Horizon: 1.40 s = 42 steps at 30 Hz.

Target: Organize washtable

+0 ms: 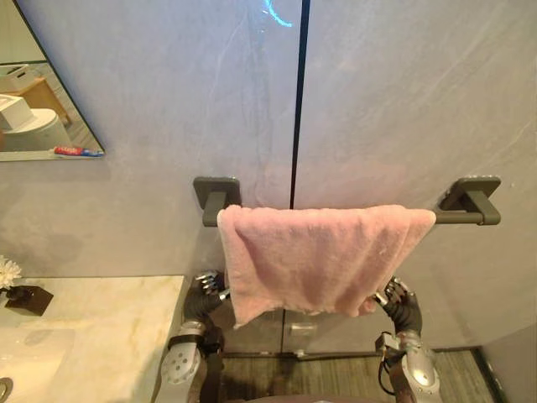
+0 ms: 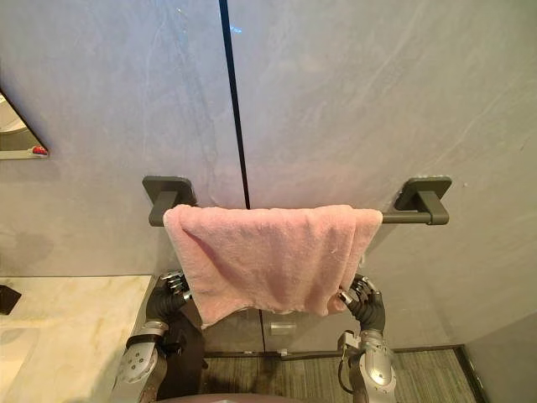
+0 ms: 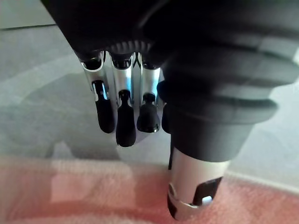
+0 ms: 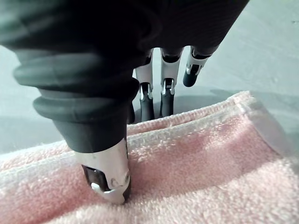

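Note:
A pink towel [image 1: 319, 252] hangs folded over the dark grey towel bar [image 1: 460, 217] on the wall, its lower edge uneven. My left hand [image 1: 205, 290] is raised by the towel's lower left edge. In its wrist view the fingers [image 3: 125, 116] are straight and apart from the towel [image 3: 93, 191], with the thumb in front of the cloth. My right hand [image 1: 398, 304] is at the lower right corner. There the thumb [image 4: 105, 168] presses on the front of the towel [image 4: 201, 158] while the fingers reach behind its edge.
A marble counter [image 1: 101, 327] runs along the lower left, bearing a small white flower in a dark holder [image 1: 21, 294]. A mirror [image 1: 33, 92] hangs at the upper left. A dark seam [image 1: 298, 101] divides the grey wall panels above the bar.

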### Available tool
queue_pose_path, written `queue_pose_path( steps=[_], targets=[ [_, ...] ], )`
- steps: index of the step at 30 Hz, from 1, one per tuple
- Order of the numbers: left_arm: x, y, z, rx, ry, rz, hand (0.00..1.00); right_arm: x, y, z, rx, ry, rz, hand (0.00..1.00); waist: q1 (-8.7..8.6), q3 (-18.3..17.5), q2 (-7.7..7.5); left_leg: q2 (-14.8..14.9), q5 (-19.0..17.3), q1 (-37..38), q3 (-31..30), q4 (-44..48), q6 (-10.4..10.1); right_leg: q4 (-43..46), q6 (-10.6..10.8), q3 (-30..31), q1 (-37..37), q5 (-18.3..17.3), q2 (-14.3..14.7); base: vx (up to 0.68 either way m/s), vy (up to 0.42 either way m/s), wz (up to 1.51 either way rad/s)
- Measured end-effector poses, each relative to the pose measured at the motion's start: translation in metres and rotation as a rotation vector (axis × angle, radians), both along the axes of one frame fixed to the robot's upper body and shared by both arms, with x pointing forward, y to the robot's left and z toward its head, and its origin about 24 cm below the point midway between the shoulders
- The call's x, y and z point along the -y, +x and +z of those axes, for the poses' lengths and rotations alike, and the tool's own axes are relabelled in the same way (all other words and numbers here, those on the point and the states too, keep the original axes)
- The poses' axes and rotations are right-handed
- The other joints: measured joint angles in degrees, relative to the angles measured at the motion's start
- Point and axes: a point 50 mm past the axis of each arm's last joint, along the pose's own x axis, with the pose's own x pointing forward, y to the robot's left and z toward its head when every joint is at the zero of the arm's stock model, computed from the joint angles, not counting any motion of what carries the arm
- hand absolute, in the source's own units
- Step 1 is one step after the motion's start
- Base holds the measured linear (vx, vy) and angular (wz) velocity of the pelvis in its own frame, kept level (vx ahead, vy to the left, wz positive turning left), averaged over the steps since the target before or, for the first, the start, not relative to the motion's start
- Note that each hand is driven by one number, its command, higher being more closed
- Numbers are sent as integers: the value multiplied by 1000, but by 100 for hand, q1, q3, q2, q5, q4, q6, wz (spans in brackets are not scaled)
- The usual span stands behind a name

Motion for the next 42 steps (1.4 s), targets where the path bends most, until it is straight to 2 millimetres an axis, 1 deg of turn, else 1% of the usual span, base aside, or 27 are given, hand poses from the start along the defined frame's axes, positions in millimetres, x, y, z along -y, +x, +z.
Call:
queue_pose_path(
  steps=[3,4,6,8,10,13,15,16,17,19,20,21,22,25,27,28,32,34,37,39,40,41,42],
  targets=[
    [-2,0,2,12,-26,34,0,6,-4,4,1,-10,-55,0,47,1,5,7,-66,-13,-1,96,2,24,8,-47,28,-28,-7,0,0,0],
    [-4,1,6,29,-37,55,0,10,-5,9,16,-23,-83,0,93,2,7,17,-137,-48,-4,179,6,90,22,-59,26,-73,-10,0,0,0],
    [-5,1,13,59,-40,68,0,16,-7,15,34,-45,-121,0,109,1,7,33,-212,-76,-1,291,2,164,11,-72,25,-128,-13,0,0,0],
    [-11,-3,24,98,-28,104,0,23,-7,27,76,-69,-166,0,110,-5,11,51,-319,-91,3,403,7,207,0,-97,77,-196,-19,0,0,0],
    [-14,-6,30,123,-21,121,0,28,-9,36,108,-98,-200,0,110,-23,14,58,-364,-93,10,457,0,266,9,-102,77,-256,-49,35,23,3],
    [-19,-8,44,178,-10,161,0,38,-11,57,181,-152,-268,0,110,-29,22,85,-433,-129,1,604,-11,382,3,-147,80,-329,-53,44,8,6],
    [-23,-9,59,244,-1,193,0,44,-12,78,261,-189,-317,0,115,-33,24,94,-461,-157,-20,662,-15,395,-4,-173,91,-349,-46,44,-1,5],
    [-25,-8,70,294,6,209,0,46,-13,90,309,-216,-342,0,113,-37,25,94,-461,-166,-32,668,-14,400,-5,-189,89,-350,-47,37,-3,6],
    [-26,-9,77,330,9,219,0,47,-13,99,341,-239,-355,0,111,-38,26,93,-460,-158,-36,671,-14,400,-5,-194,83,-350,-48,61,2,3],
    [-28,-11,104,462,19,242,0,49,-11,133,502,-301,-396,0,109,-54,29,87,-458,-107,-38,686,-14,406,-5,-172,111,-349,-47,19,3,0],
    [-29,-12,112,502,23,244,0,49,-9,143,553,-319,-400,0,104,-66,33,83,-457,-90,-39,679,-14,405,-5,-146,125,-349,-48,0,0,0],
    [-30,-14,125,575,33,246,0,48,-9,159,647,-352,-408,0,97,-94,42,76,-457,-59,-39,668,-13,401,-5,-119,146,-349,-47,0,0,0],
    [-32,-14,137,640,42,246,0,50,-8,164,664,-380,-411,0,96,-98,48,68,-456,-18,-43,661,-12,398,-5,-112,183,-349,-49,0,0,0],
    [-33,-16,158,755,32,247,0,46,-3,167,684,-374,-381,0,91,-120,107,14,-453,5,-85,601,-6,387,-5,-100,175,-349,-44,-62,8,2],
    [-32,-16,158,759,14,236,0,46,-1,170,696,-377,-370,0,89,-114,154,-16,-444,16,-83,577,7,374,15,-84,174,-337,-72,-35,27,0],
    [-30,-16,164,787,10,214,0,46,0,171,698,-386,-357,0,89,-126,173,-27,-443,24,-76,576,9,371,25,-74,177,-330,-81,-14,33,-3],
    [-28,-14,164,796,-74,182,0,45,5,176,699,-424,-277,0,38,-139,193,-35,-429,25,-70,572,25,372,40,-63,182,-313,-84,0,0,0],
    [-27,-14,163,799,-148,164,0,43,8,177,709,-403,-207,0,8,-140,194,-42,-404,17,-68,562,34,379,32,-55,180,-295,-82,-16,3,0],
    [-24,-12,164,793,-172,126,0,42,10,176,713,-373,-172,0,-24,-140,195,-64,-389,8,-60,564,38,379,28,-38,172,-270,-73,-38,16,-3],
    [-18,-11,164,794,-173,66,0,42,12,177,710,-382,-140,0,-24,-142,197,-64,-387,12,-24,568,43,376,35,10,161,-245,-71,-43,21,-9],
    [-11,-11,166,804,-164,-15,0,41,13,177,709,-390,-117,0,-43,-147,205,-65,-386,12,-1,568,45,374,44,42,145,-234,-70,-52,25,-17],
    [3,-9,170,821,-151,-155,0,37,16,180,712,-418,-49,0,-67,-168,235,-67,-386,5,49,564,45,378,55,99,77,-221,-70,-47,26,-18],
    [12,-6,174,846,-131,-234,0,33,18,184,727,-445,6,0,-122,-181,250,-71,-387,6,69,560,46,372,63,121,75,-212,-73,-49,33,-16]
  ],
)
